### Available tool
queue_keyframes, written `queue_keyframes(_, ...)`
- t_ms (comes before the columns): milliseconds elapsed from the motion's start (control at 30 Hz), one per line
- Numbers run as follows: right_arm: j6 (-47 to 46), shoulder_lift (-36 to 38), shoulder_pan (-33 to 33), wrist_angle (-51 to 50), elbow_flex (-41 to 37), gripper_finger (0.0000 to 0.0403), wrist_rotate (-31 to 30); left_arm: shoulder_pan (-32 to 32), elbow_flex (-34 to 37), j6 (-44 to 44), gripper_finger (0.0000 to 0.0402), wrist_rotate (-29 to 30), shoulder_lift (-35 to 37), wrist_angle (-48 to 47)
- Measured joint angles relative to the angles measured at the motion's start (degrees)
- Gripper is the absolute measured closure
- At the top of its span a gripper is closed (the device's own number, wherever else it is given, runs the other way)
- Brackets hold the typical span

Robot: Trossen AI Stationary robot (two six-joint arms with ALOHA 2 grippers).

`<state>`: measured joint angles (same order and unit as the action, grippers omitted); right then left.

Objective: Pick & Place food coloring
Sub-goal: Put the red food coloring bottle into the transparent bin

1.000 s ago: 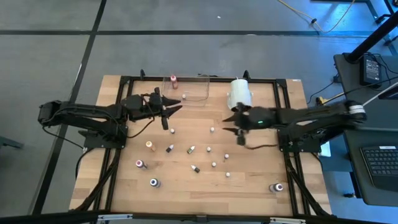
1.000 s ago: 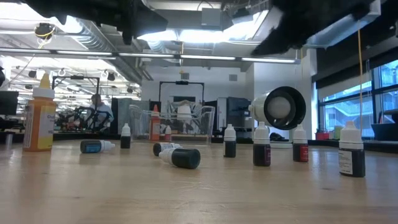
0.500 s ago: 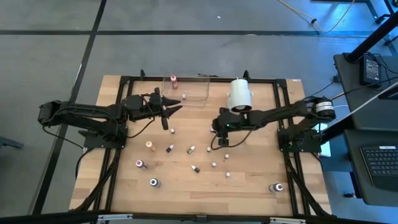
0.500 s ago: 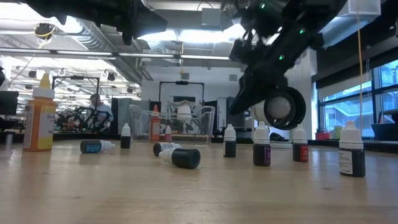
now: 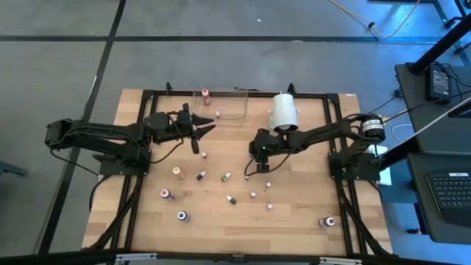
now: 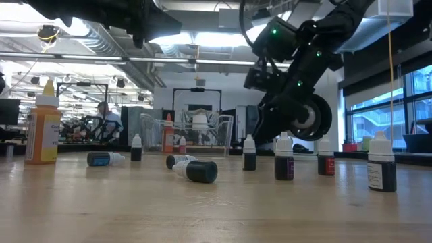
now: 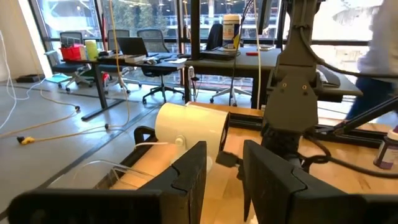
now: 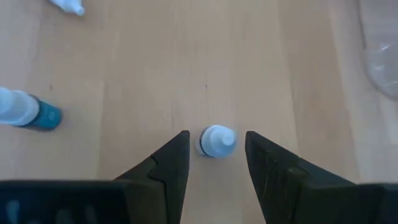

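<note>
Several tiny food coloring bottles stand or lie scattered on the wooden table (image 5: 294, 213); one red-topped bottle (image 5: 205, 94) stands in the clear tray. My right gripper (image 8: 216, 133) is open and points down over one white-capped vial (image 8: 216, 142) that stands upright on the table. Its fingers stand on either side of the cap without touching it. In the high view the right gripper (image 5: 252, 160) sits near the table's middle and hides that vial. My left gripper (image 5: 202, 131) hovers open near the tray, left of centre, and holds nothing.
A clear plastic tray (image 5: 228, 107) sits at the far edge, with a big white cylinder (image 5: 283, 110) lying to its right. An orange bottle (image 5: 177, 171), a blue-bodied vial (image 8: 28, 112) and others lie close by. Bare wood shows toward the near right corner.
My right arm has come down near the table's middle and tipped its gripper downward, coming to a stand over the white-capped vial. The bottles have not moved.
</note>
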<state>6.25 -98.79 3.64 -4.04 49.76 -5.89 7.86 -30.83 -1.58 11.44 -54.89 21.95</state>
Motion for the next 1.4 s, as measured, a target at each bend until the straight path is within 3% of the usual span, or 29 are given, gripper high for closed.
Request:
queue_keyframes(267,0.0,-1.3,0.0,0.8,0.0,0.0251,0.0,0.0,0.0,0.0,0.0302,0.0,0.0,-0.4)
queue_keyframes(567,0.0,-1.2,0.0,1.6,0.0,0.0336,0.1,0.0,0.0,-0.1,0.0303,0.0,0.0,-0.8)
queue_keyframes(733,0.2,-0.2,0.0,0.5,0.1,0.0342,0.0,0.0,0.0,-0.1,0.0301,0.0,0.0,-0.9)
queue_keyframes(967,4.4,4.5,2.7,-9.6,12.3,0.0336,0.0,0.0,0.0,-0.1,0.0303,0.0,0.0,-1.0)
queue_keyframes(1200,9.0,2.8,10.8,-7.7,26.8,0.0337,0.1,0.0,0.0,-0.1,0.03,0.0,0.0,-1.0)
queue_keyframes(1400,6.9,-3.4,18.4,-4.3,31.5,0.0334,9.3,0.0,0.0,-0.1,0.0303,0.0,0.0,-1.2)
